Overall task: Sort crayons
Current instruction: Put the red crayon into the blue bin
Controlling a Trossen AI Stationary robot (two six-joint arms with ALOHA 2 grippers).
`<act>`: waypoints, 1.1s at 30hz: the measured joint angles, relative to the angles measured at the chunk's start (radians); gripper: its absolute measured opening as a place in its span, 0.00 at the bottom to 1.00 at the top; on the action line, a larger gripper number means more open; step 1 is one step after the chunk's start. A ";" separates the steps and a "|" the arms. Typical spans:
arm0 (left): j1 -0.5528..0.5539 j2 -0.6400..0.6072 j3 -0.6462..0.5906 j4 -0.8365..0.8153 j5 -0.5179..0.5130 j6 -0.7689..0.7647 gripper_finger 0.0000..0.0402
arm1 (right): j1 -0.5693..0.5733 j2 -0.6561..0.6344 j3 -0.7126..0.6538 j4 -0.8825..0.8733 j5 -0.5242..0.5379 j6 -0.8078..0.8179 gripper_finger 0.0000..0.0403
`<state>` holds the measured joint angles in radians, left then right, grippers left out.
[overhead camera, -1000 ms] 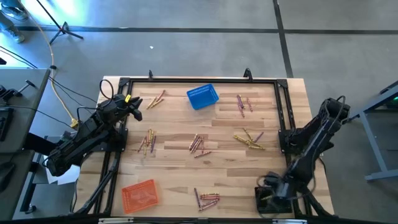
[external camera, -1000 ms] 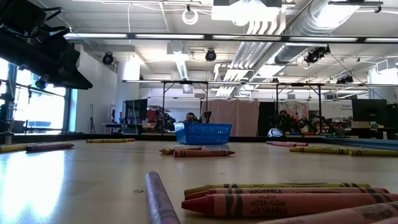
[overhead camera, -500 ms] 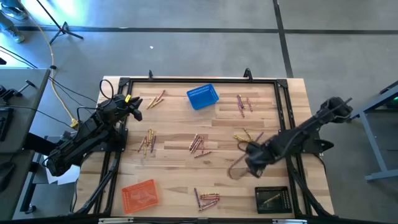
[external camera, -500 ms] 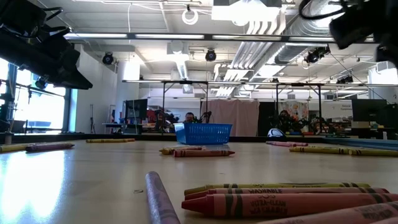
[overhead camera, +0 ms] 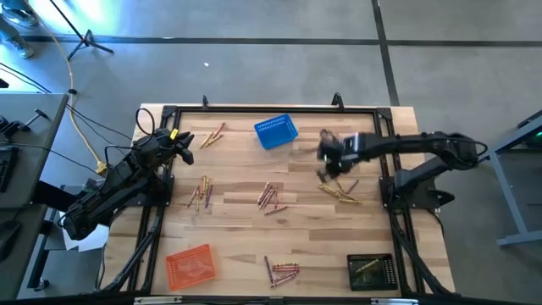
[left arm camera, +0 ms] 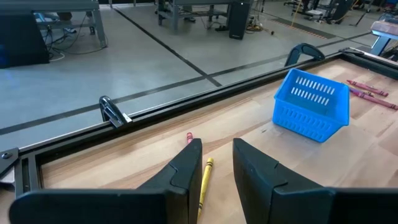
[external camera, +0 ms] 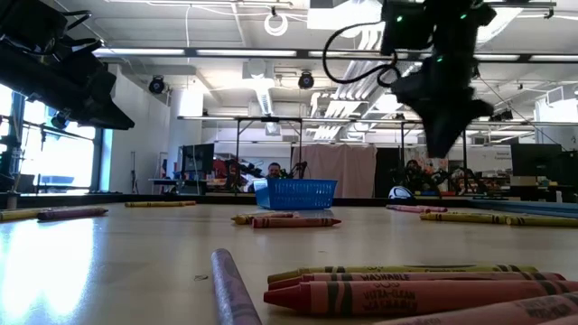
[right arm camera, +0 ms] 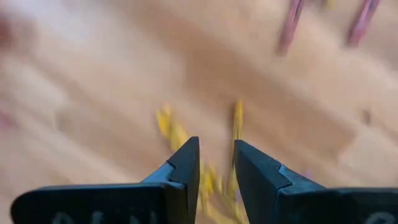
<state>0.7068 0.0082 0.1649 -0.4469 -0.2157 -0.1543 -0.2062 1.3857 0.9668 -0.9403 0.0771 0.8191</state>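
Crayons lie flat on the wooden table in loose groups: yellow ones (overhead camera: 340,191) at the right, pink ones (overhead camera: 332,142) beyond them, others at the centre (overhead camera: 271,196), the left (overhead camera: 201,193), the far left (overhead camera: 212,135) and the near edge (overhead camera: 281,271). My right gripper (overhead camera: 330,158) hangs open above the table between the pink and yellow groups, pointing steeply down (right arm camera: 216,149), with nothing between its fingers. My left gripper (overhead camera: 183,144) waits open at the far left, above a yellow crayon (left arm camera: 205,177).
A blue basket (overhead camera: 276,132) stands at the far middle, an orange basket (overhead camera: 190,264) at the near left, and a black basket (overhead camera: 371,271) with a yellow crayon in it at the near right. A black frame (overhead camera: 254,108) runs round the table's edges.
My right gripper has swung from over the black basket at the near right corner toward the far edge, passing over the yellow crayons, and has turned about as it went. The black basket now shows uncovered. My left arm has kept still.
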 joint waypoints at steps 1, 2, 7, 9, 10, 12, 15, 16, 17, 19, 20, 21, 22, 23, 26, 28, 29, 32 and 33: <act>0.000 0.000 0.000 0.000 0.000 0.000 0.19 | -0.040 0.002 0.000 0.037 0.001 -0.018 0.21; 0.000 0.000 0.000 0.000 0.000 0.000 0.19 | -0.076 0.006 0.000 0.072 0.001 -0.041 0.21; 0.000 0.000 0.000 0.000 0.000 0.000 0.19 | -0.210 0.049 0.000 0.127 -0.003 -0.130 0.21; 0.000 0.000 0.000 0.000 0.000 0.000 0.19 | -0.242 0.077 0.000 0.126 -0.026 -0.146 0.21; 0.000 0.000 0.000 0.000 0.000 0.000 0.19 | -0.253 0.094 0.000 0.127 -0.036 -0.156 0.21; 0.000 0.000 0.000 0.000 0.000 0.000 0.19 | -0.266 0.128 0.000 0.133 -0.051 -0.174 0.21; 0.000 0.000 0.000 0.000 0.000 0.000 0.19 | -0.279 0.176 0.000 0.146 -0.062 -0.198 0.21; 0.000 0.000 0.000 0.000 0.000 0.000 0.19 | -0.281 0.189 0.000 0.147 -0.062 -0.199 0.21; 0.000 0.000 0.000 0.000 0.000 0.000 0.19 | -0.285 0.200 0.000 0.148 -0.063 -0.200 0.21; 0.000 0.000 0.000 0.000 0.000 0.000 0.19 | -0.293 0.218 0.000 0.149 -0.063 -0.215 0.21; 0.000 0.000 0.000 0.000 0.000 0.000 0.19 | -0.296 0.225 0.000 0.150 -0.063 -0.223 0.21; 0.000 0.000 0.000 0.000 0.000 0.000 0.19 | -0.300 0.230 0.000 0.153 -0.063 -0.229 0.21; 0.000 0.000 0.000 0.000 0.000 0.000 0.19 | -0.304 0.235 0.000 0.159 -0.063 -0.238 0.21; 0.000 0.000 0.000 0.000 0.000 0.000 0.19 | -0.307 0.239 0.000 0.162 -0.063 -0.247 0.21; 0.000 0.000 0.000 0.000 0.000 0.000 0.19 | -0.323 0.255 0.000 0.160 -0.053 -0.263 0.21; 0.000 0.000 0.000 0.000 0.000 0.000 0.19 | -0.337 0.266 0.000 0.162 -0.052 -0.263 0.21; 0.000 0.000 0.000 0.000 0.000 0.000 0.19 | -0.343 0.273 0.000 0.165 -0.052 -0.261 0.21; 0.000 0.000 0.000 0.000 0.000 0.000 0.19 | -0.362 0.295 0.000 0.171 -0.048 -0.262 0.21; 0.000 0.000 0.000 0.000 0.000 0.000 0.19 | -0.368 0.305 0.000 0.175 -0.048 -0.264 0.21</act>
<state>0.7067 0.0082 0.1648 -0.4469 -0.2157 -0.1543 -0.5741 1.6903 0.9672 -0.7655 0.0291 0.5553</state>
